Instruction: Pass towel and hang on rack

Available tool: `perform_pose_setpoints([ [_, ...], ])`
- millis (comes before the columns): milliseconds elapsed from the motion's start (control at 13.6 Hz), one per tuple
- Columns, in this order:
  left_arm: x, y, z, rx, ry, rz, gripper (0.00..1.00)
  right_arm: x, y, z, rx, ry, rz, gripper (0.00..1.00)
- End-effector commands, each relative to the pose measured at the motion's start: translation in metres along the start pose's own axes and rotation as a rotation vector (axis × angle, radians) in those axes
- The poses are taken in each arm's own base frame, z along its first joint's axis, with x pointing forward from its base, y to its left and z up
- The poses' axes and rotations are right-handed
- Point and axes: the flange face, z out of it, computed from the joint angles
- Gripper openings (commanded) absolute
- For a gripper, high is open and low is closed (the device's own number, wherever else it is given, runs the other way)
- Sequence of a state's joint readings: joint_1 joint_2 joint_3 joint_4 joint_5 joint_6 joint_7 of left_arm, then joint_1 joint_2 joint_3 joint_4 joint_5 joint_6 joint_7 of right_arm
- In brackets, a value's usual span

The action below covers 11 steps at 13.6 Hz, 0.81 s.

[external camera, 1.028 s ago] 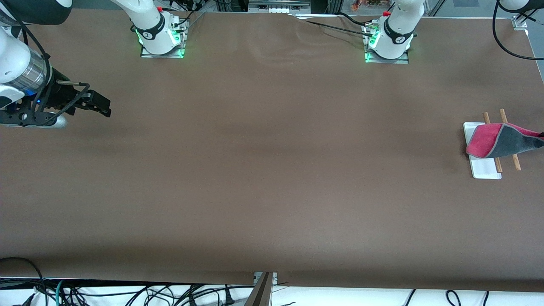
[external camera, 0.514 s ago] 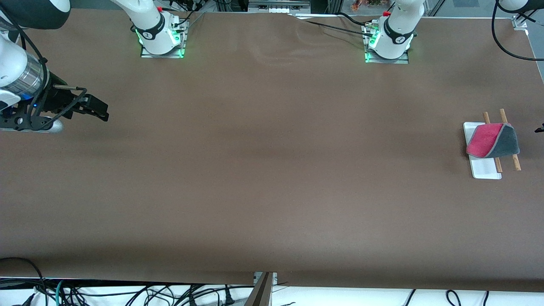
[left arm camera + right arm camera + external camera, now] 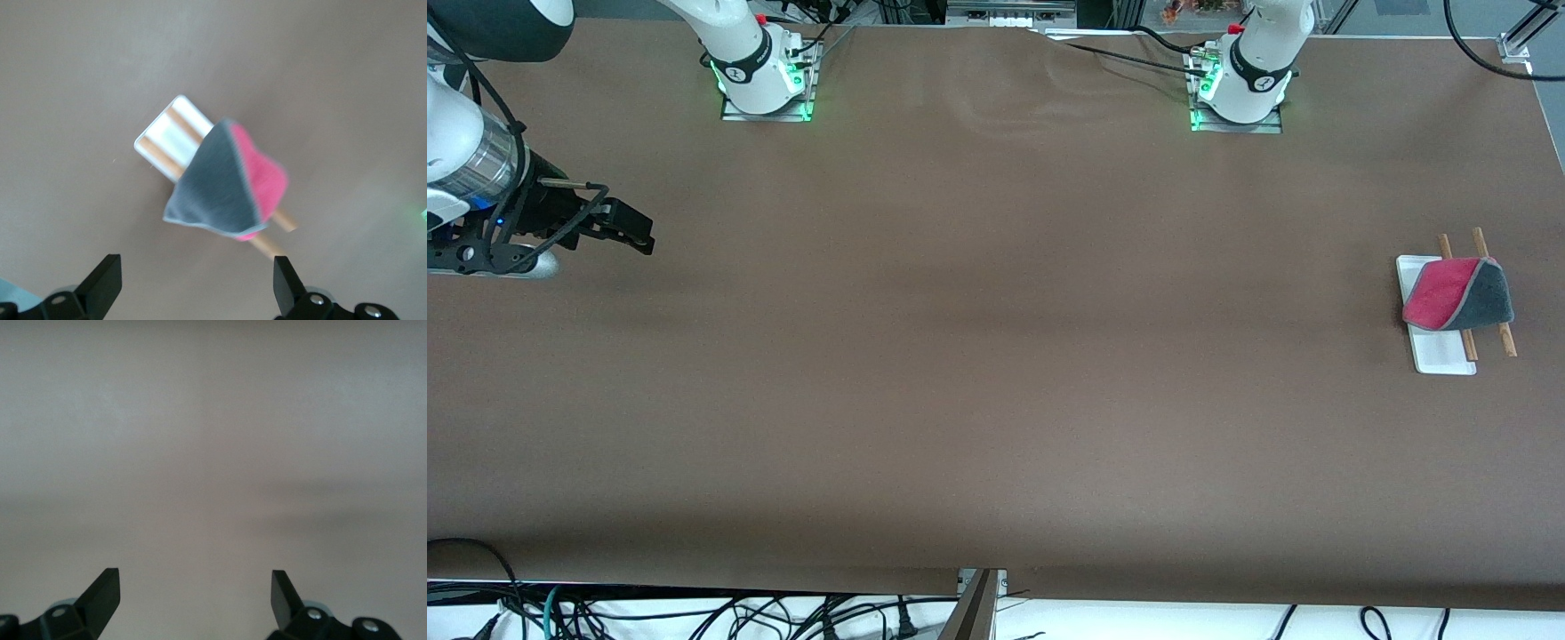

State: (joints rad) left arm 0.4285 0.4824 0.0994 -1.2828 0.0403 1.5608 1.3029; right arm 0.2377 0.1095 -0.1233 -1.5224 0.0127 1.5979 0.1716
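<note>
A: Black fingertips [image 3: 107, 277] of the left gripper [image 3: 197, 283] stand wide apart, nothing between them, touching nothing. It hangs over the rack's end of the table, looking down on it.

B: Pink-red and grey towel [image 3: 1458, 295]?

A: Draped over the rack [image 3: 1440, 351], across both wooden rods [image 3: 1504, 336], above the white base. Red face toward the right arm's end, grey face toward the table edge. The left wrist view shows the towel [image 3: 223, 187] folded over the rods, the rack [image 3: 160, 137] sticking out at both ends.

B: Step in hand?

A: Looks like release and retreat. The hang reads as done. To do it well: lift straight away with fingers wide so no tip snags the grey edge, and don't knock the light rack.

B: Right side?

A: The right gripper [image 3: 627, 233] waits over bare brown table [image 3: 996, 356] at its own end, fingers [image 3: 103, 590] spread wide, empty.

B: Risk?

A: The towel sits a bit lopsided; it may slide if nudged.
</note>
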Motion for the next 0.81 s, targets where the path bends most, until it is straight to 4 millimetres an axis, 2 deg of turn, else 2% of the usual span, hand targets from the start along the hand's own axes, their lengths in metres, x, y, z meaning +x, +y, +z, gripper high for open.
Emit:
perform_pose_setpoints([
  [0, 0.047, 0.046, -0.036, 0.002, -0.001, -0.081, 1.0, 0.001, 0.001, -0.006, -0.006, 0.008, -0.002, 1.0],
  [220, 0.102, 0.095, -0.069, 0.022, -0.008, -0.164, 1.0, 0.001, 0.001, -0.006, -0.006, 0.008, -0.002, 1.0],
  [440, 0.146, 0.145, -0.088, -0.002, 0.043, -0.326, 1.0, 0.001, 0.001, -0.006, -0.006, 0.008, -0.001, 1.0],
  [734, 0.189, 0.219, -0.09, 0.003, 0.055, -0.653, 1.0, 0.002, 0.001, -0.006, -0.004, 0.009, -0.001, 1.0],
])
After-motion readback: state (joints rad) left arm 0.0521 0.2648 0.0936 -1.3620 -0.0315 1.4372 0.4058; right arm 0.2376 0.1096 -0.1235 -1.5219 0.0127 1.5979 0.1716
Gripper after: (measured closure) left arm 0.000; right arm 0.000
